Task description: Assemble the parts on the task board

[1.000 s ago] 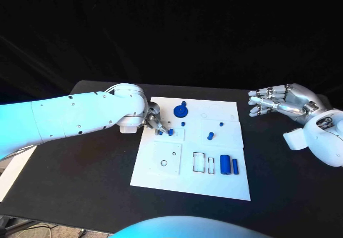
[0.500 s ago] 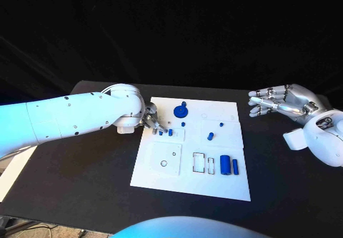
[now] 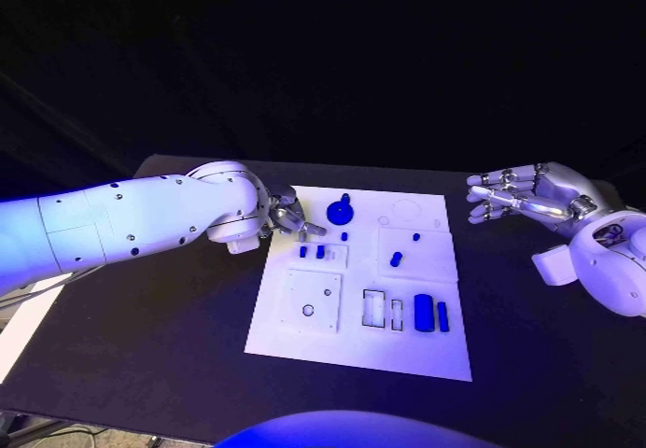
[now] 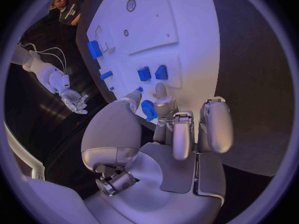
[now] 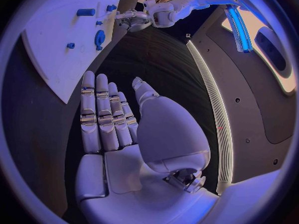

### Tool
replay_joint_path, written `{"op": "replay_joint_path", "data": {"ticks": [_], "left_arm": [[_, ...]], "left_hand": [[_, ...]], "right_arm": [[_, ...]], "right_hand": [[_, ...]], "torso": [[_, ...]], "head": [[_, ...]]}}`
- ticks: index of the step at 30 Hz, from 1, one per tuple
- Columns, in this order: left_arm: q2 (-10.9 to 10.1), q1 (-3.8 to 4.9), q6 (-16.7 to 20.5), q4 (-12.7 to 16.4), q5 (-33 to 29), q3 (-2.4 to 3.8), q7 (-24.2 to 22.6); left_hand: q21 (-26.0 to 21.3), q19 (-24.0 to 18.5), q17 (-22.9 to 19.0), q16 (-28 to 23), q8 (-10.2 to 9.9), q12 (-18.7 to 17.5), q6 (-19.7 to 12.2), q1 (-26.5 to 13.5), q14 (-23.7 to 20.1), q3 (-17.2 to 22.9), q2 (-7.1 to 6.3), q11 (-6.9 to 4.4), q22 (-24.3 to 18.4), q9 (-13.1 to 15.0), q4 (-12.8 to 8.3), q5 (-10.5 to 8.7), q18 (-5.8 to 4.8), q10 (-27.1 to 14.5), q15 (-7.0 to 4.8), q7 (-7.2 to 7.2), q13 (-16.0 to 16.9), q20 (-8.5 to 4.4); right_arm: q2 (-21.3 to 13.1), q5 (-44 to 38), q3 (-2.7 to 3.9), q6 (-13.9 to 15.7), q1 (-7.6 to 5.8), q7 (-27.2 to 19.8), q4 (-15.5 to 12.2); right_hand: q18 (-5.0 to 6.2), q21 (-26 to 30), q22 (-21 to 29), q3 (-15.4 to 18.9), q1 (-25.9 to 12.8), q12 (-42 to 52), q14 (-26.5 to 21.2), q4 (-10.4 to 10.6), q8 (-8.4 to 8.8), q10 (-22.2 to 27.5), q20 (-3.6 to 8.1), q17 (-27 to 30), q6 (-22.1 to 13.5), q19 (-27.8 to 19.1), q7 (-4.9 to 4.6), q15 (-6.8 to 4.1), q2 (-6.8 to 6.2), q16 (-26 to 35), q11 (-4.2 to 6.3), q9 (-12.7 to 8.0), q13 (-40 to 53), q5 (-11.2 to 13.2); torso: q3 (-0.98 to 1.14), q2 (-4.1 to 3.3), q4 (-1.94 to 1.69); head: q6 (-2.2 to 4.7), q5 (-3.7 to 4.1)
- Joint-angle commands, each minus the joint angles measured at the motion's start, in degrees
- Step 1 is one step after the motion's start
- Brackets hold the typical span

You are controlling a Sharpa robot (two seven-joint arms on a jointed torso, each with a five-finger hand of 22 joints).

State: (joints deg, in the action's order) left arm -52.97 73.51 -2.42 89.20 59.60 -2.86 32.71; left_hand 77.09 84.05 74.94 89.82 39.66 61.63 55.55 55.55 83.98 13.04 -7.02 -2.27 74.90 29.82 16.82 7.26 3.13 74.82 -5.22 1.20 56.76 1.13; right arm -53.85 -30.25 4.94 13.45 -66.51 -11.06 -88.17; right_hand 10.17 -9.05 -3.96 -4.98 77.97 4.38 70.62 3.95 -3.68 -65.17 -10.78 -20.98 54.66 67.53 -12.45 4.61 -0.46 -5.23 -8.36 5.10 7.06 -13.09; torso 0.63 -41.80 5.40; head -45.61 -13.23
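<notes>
- The left robot hand (image 3: 286, 217) is at the left edge of the task board (image 3: 323, 338), toward the far side of the tabletop (image 3: 161, 317). Its fingers are curled in close together, and the left wrist view shows a small blue part (image 4: 148, 109) standing on the board, clear of the fingertips (image 4: 163, 104).
- Just beside that hand, two small blue blocks (image 3: 311, 251) stand side by side on the board's left half.
- Beyond them, near the board's far edge, is a round blue disc with a knob (image 3: 340, 211), and a tiny blue peg (image 3: 344, 236) sits just on the near side of it.
- A white square plate with a small hole (image 3: 311, 301) lies nearer the front, on the left half of the board.
- In the middle, a short blue cylinder (image 3: 398, 256) lies tilted, with another tiny blue piece (image 3: 416, 237) a little beyond it.
- Toward the board's right edge, a thick blue cylinder (image 3: 424, 313) and a thin blue bar (image 3: 443, 315) lie parallel, just beside two rectangular outlines (image 3: 383, 309).
- The right robot hand (image 3: 523, 194) hovers above the tabletop's far right corner, well apart from the board (palm bare, fingers close together and nearly straight, holding nothing).
</notes>
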Motion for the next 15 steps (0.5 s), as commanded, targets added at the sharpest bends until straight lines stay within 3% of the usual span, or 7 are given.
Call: {"op": "replay_joint_path", "data": {"ticks": [1, 7, 11, 12, 14, 15], "left_arm": [[-0.3, -0.01, 4.0, 0.1, -3.9, 0.01, -4.2], [-0.8, -0.01, 3.5, 0.0, -4.4, 0.02, -4.0], [-1.1, -0.01, 5.3, 0.3, -4.5, 0.05, -6.3], [-1.1, -0.01, 6.1, 0.4, -4.5, 0.05, -8.2], [-0.8, -0.01, 8.2, 0.7, -4.5, 0.02, -12.8], [-0.6, -0.01, 9.1, 0.8, -4.4, -0.02, -14.8]], "left_hand": [[-0.3, 1.0, 15.1, 0.2, -0.3, -0.2, -0.3, -0.2, 6.0, -0.2, 0.24, -0.01, 5.4, 0.0, 0.0, 0.17, 0.04, -0.3, -0.24, 0.27, 0.0, -0.29], [-0.4, 0.9, 15.1, 0.2, -0.3, -0.2, -0.3, 0.2, 6.0, -0.7, 0.44, 0.0, 5.4, -0.1, -0.1, 0.31, 0.04, -0.4, -0.23, 0.26, 0.0, -0.28], [-0.8, 0.8, 15.1, 0.2, -0.1, -0.4, -0.4, 3.4, 6.0, -0.8, 1.49, -0.05, 5.3, -0.3, -0.5, 0.9, 0.13, -0.6, -0.29, 0.19, -0.2, -0.31], [-2.6, 0.1, 15.1, 0.2, -0.3, -2.4, -1.1, 5.3, 6.0, -0.4, 1.74, 0.17, 4.0, -0.4, -0.8, 1.05, 0.54, -2.0, -0.11, 0.42, -2.3, -0.28], [-13.9, -5.0, 12.4, -2.8, -1.8, -13.1, -4.7, 11.9, 4.7, 1.8, 1.82, 1.21, -3.6, -1.1, -3.2, 1.33, 2.82, -10.4, 0.71, 1.77, -12.9, 0.25], [-17.8, -7.0, 10.3, -5.2, -2.3, -15.3, -5.8, 14.3, 3.5, 2.7, 1.57, 1.84, -6.1, -1.5, -4.0, 1.14, 3.48, -12.7, 1.43, 2.59, -14.6, 0.6]], "right_arm": [[0.1, 0.2, 0.01, -0.8, 0.08, -0.1, 0.0], [0.1, 0.3, 0.01, -0.9, 0.14, -0.1, 0.1], [0.1, 0.3, 0.0, -0.9, 0.19, 0.0, 0.2], [0.1, 0.3, 0.0, -0.9, 0.2, -0.1, 0.2], [0.1, 0.3, 0.0, -0.9, 0.23, -0.1, 0.3], [0.1, 0.3, 0.0, -0.9, 0.24, -0.1, 0.3]], "right_hand": [[0.33, 0.4, 0.1, 0.0, 0.1, 0.2, -0.1, -0.4, 0.03, 0.6, 0.11, 0.1, -0.4, 0.3, 0.07, 0.24, 0.36, 0.2, -0.01, -0.1, -0.1, -0.2], [0.33, 0.4, 0.1, 0.0, 0.1, 0.2, -0.1, -0.4, 0.03, 0.6, 0.11, 0.1, -0.4, 0.3, 0.07, 0.24, 0.36, 0.2, -0.01, -0.1, -0.1, -0.2], [0.33, 0.4, 0.1, 0.0, 0.1, 0.2, -0.1, -0.4, 0.03, 0.6, 0.11, 0.1, -0.4, 0.3, 0.07, 0.24, 0.36, 0.2, -0.01, -0.1, -0.1, -0.2], [0.33, 0.4, 0.1, 0.0, 0.1, 0.2, -0.1, -0.4, 0.03, 0.6, 0.11, 0.1, -0.4, 0.3, 0.07, 0.24, 0.36, 0.2, -0.01, -0.1, -0.1, -0.2], [0.33, 0.4, 0.1, 0.0, 0.0, 0.2, -0.1, -0.4, 0.02, 0.6, 0.09, 0.1, -0.4, 0.3, 0.05, 0.26, 0.37, 0.3, -0.02, -0.1, -0.1, -0.3], [0.33, 0.4, 0.1, 0.0, 0.0, 0.2, -0.1, -0.4, 0.02, 0.6, 0.09, 0.1, -0.4, 0.3, 0.05, 0.27, 0.37, 0.3, -0.03, -0.1, -0.1, -0.3]], "torso": [[0.01, -0.02, -0.01], [0.02, -0.05, -0.01], [-0.02, -0.08, 0.05], [-0.01, -0.06, 0.03], [-0.01, -0.05, -0.03], [-0.02, -0.06, -0.03]], "head": [[0.05, 0.09], [0.16, 0.16], [0.33, 0.37], [0.38, 0.47], [0.56, 0.72], [0.66, 0.81]]}}
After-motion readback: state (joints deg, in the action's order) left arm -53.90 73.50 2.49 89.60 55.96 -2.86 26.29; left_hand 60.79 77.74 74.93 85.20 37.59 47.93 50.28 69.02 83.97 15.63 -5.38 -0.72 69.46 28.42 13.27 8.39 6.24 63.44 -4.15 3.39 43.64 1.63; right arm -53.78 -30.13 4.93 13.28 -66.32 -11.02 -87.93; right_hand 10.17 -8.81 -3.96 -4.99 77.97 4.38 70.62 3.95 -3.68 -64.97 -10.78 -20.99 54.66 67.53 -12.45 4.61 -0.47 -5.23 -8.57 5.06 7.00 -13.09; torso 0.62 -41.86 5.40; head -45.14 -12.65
